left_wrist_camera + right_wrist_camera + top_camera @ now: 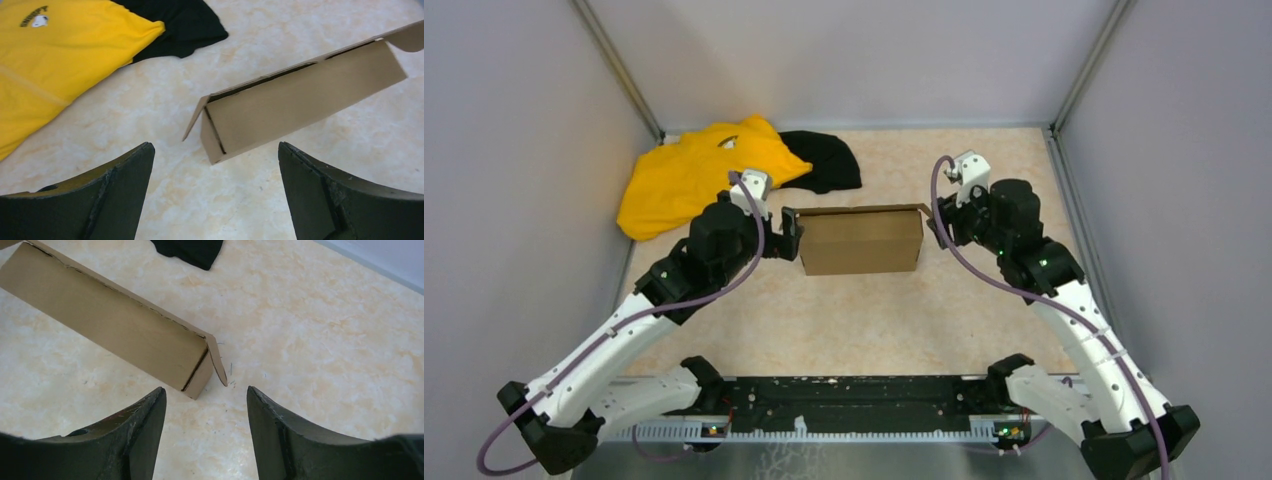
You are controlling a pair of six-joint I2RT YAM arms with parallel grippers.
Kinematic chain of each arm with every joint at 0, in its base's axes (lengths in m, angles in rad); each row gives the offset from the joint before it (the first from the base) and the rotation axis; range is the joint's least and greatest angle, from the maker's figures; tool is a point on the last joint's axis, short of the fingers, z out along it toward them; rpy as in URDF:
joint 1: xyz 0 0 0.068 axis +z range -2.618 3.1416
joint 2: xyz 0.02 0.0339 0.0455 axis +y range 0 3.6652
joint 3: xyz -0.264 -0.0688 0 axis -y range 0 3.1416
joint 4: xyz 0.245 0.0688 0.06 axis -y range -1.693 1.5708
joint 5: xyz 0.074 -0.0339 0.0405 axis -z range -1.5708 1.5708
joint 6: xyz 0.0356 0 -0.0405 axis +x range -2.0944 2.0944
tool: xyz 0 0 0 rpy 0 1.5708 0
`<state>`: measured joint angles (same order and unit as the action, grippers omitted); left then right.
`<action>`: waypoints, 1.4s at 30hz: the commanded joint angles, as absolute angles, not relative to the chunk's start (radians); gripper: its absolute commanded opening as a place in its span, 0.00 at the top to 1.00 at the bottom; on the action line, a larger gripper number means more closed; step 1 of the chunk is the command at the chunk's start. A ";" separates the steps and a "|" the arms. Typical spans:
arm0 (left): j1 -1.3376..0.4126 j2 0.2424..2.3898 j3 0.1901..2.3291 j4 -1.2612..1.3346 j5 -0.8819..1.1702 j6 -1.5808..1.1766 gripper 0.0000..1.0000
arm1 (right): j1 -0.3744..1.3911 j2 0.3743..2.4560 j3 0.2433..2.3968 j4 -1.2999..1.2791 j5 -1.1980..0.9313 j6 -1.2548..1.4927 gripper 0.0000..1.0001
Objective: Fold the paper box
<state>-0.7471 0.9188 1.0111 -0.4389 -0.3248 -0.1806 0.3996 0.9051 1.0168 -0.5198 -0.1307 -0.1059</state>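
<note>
Paper box [862,240] sits mid-tabletop [1024,170] toward the far edge, left gripper [215,146] and right gripper [205,388] both gaping wide and empty at its ends, and if one pushes first, that light box could skid or crumple a loose end flap [217,360].
</note>
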 commanded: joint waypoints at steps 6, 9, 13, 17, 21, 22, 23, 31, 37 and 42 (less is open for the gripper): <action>-0.758 0.899 0.959 -0.311 -0.464 -0.029 0.05 | 0.411 0.989 1.027 -0.392 -0.080 -0.177 0.51; -0.758 0.924 0.986 -0.326 -0.459 -0.009 0.06 | 0.411 1.030 1.038 -0.387 -0.093 -0.188 0.54; -0.756 0.947 0.995 -0.339 -0.447 -0.009 0.12 | 0.411 1.047 1.044 -0.375 -0.115 -0.189 0.55; -0.757 0.934 0.965 -0.314 -0.427 -0.012 0.14 | 0.411 1.057 1.050 -0.378 -0.121 -0.194 0.60; -0.754 0.939 0.950 -0.316 -0.423 -0.012 0.14 | 0.411 1.059 1.052 -0.370 -0.117 -0.190 0.64; -0.751 0.939 0.945 -0.315 -0.420 -0.012 0.14 | 0.411 1.062 1.052 -0.370 -0.118 -0.189 0.65; -0.747 0.940 0.939 -0.310 -0.414 -0.014 0.12 | 0.411 1.062 1.055 -0.370 -0.119 -0.188 0.65; -0.682 0.971 0.943 -0.321 -0.372 -0.042 0.02 | 0.412 1.074 1.063 -0.364 -0.140 -0.175 0.69; -0.656 0.959 0.945 -0.316 -0.334 -0.044 0.03 | 0.411 1.085 1.069 -0.358 -0.154 -0.175 0.69; -0.643 0.958 0.943 -0.316 -0.320 -0.043 0.04 | 0.411 1.089 1.069 -0.341 -0.161 -0.171 0.71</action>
<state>-0.6575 0.9726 0.9413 -0.3359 -0.3496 -0.0334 0.3996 1.0885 1.0153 -0.4072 -0.1375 -0.1799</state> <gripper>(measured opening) 0.964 0.301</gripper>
